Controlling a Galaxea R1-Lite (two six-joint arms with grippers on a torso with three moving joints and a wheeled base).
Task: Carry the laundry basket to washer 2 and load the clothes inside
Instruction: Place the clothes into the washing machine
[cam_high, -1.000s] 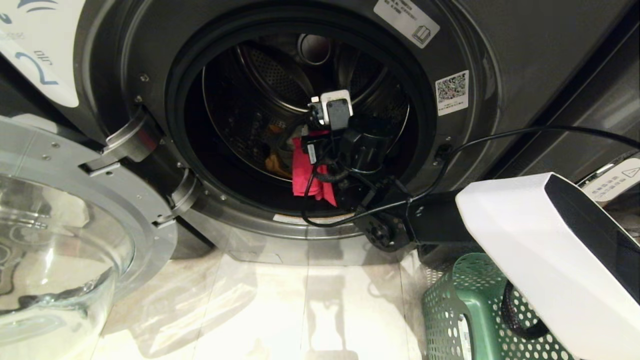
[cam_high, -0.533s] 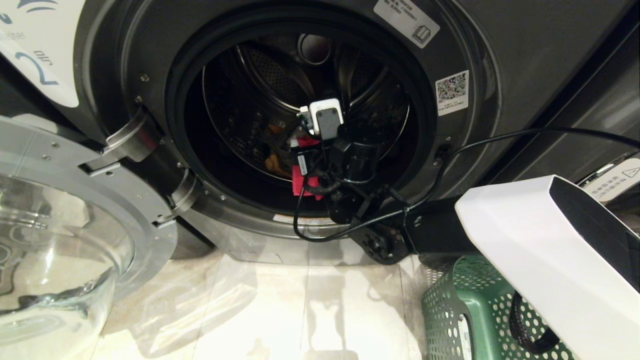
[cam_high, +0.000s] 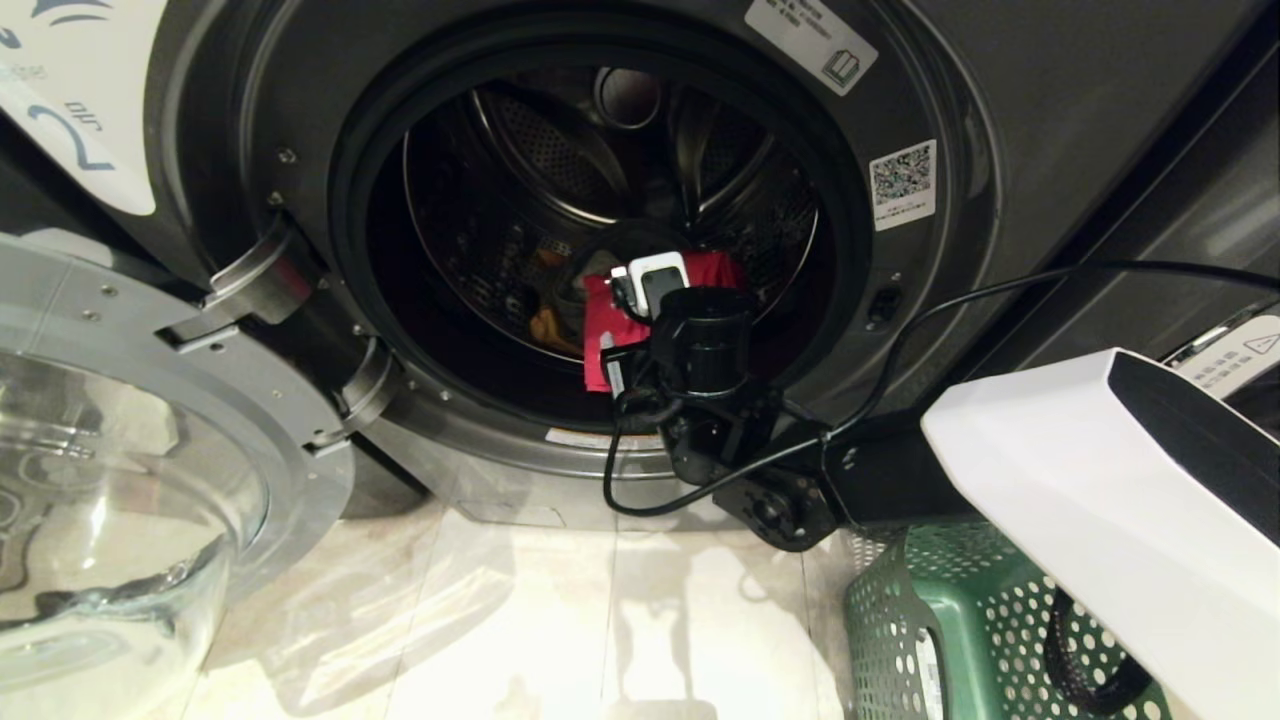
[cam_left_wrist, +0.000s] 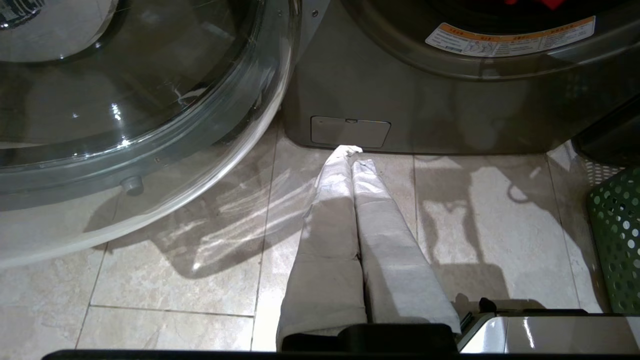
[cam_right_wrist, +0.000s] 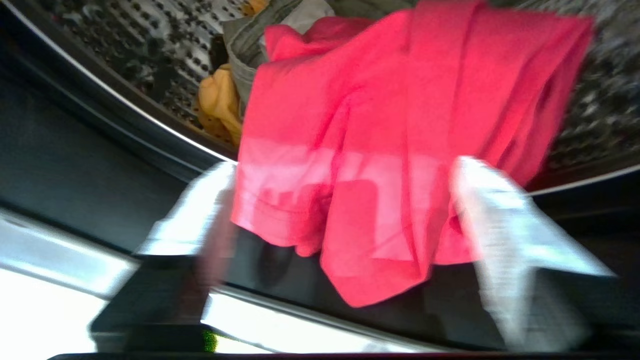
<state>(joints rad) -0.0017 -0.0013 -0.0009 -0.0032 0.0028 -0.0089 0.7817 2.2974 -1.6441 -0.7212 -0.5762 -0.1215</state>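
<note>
washer 2 (cam_high: 1050, 90): dark grey front-loader, door (cam_high: 150, 420) swung wide open on the robot's left, blue "2" label up top
floor (cam_left_wrist: 200, 260): pale glossy tiles, lots of glare and shadows
laundry basket (cam_high: 930, 640): green, parked on the floor right of the washer mouth (can't see inside it from here)
clothes (cam_right_wrist: 380, 130): pink-red one draped at the drum's front lip, yellow and grey ones behind it, so loading looks basically done, maybe one push deeper left
right gripper (cam_right_wrist: 345, 220): at the drum mouth, fingers apart either side of the pink-red cloth, not pinching it
left gripper (cam_left_wrist: 352, 160): fingers pressed together, empty, pointing at the floor by the washer base
</note>
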